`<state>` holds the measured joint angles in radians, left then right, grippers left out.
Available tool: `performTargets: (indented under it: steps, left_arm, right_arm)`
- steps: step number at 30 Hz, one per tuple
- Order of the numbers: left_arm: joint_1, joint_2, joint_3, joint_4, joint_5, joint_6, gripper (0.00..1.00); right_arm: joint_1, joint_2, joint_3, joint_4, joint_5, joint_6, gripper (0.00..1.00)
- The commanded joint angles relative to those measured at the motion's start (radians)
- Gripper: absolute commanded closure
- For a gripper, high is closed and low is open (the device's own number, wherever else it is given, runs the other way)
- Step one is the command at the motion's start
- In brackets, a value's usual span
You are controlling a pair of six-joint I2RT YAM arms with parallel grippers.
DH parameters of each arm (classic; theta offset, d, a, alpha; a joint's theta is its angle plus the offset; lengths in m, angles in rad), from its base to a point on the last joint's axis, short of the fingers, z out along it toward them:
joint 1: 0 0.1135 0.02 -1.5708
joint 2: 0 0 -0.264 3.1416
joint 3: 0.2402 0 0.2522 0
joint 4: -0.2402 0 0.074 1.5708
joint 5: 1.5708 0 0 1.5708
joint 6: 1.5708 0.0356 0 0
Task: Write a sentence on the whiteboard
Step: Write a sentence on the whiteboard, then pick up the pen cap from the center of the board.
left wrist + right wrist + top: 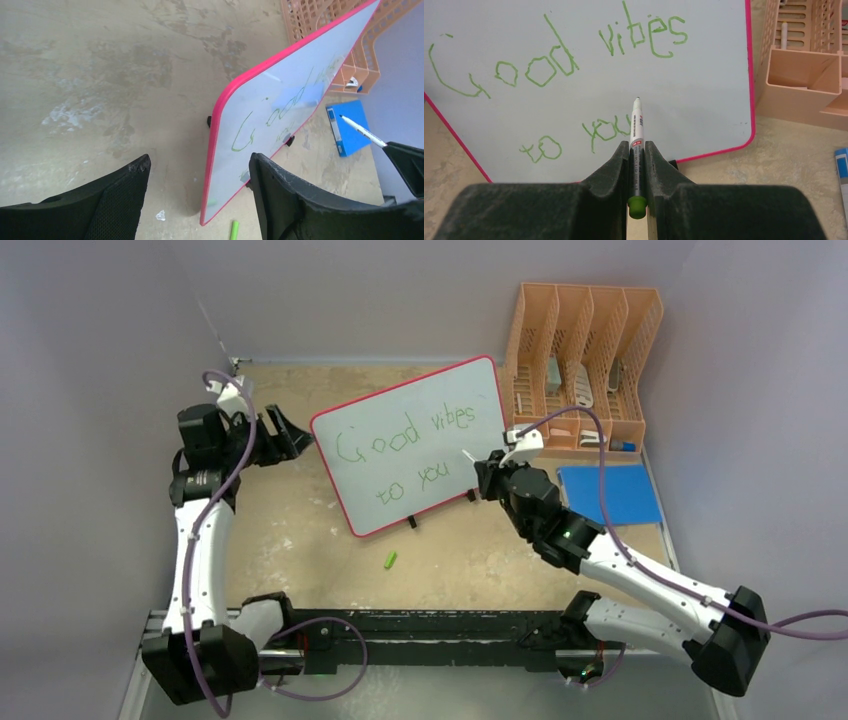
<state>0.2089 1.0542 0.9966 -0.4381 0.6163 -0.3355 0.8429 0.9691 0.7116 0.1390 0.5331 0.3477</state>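
The large pale whiteboard (400, 410) with rounded corners and a thin red rim stands tilted on black clip feet mid-table. Its green handwritten sentence (398, 443) reads "Good vibes to you" across two lines, so the writing looks finished; capping the pen probably remains. The right gripper (638, 150) is clamped on a white green-ended marker (637, 125), tip just right of "you". The left gripper (200, 160) gapes wide, empty, beside the board's left edge. A small green cap (391, 560) lies on the worn beige table (300, 530), grey walls around.
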Motion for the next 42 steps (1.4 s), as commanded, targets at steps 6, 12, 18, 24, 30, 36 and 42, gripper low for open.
performTargets:
  steps: [6, 12, 18, 24, 30, 36, 42]
  left_arm:
    - [-0.022, -0.135, 0.201, -0.232, -0.186, 0.002, 0.17]
    - [-0.086, -0.175, 0.271, -0.334, -0.174, 0.024, 0.13]
    - [-0.172, -0.205, 0.299, -0.443, -0.056, 0.047, 0.13]
    - [-0.179, -0.242, 0.212, -0.471, 0.141, 0.009, 0.13]
    - [-0.179, -0.265, 0.144, -0.471, 0.22, -0.017, 0.17]
    - [-0.225, -0.26, 0.099, -0.436, 0.223, -0.051, 0.2]
    - [-0.472, -0.167, 0.153, -0.397, 0.019, -0.111, 0.21]
  right_arm:
    - [-0.004, -0.056, 0.035, 0.015, 0.045, -0.015, 1.0]
    - [-0.004, -0.091, 0.04, -0.003, 0.049, -0.018, 1.0]
    - [-0.005, -0.111, 0.04, -0.01, 0.051, -0.019, 1.0]
    - [-0.004, -0.102, 0.042, -0.005, 0.052, -0.02, 1.0]
    - [-0.004, -0.093, 0.04, -0.003, 0.05, -0.014, 1.0]
    - [-0.004, -0.076, 0.038, 0.0, 0.051, -0.011, 1.0]
    - [-0.004, -0.053, 0.043, 0.011, 0.057, -0.012, 1.0]
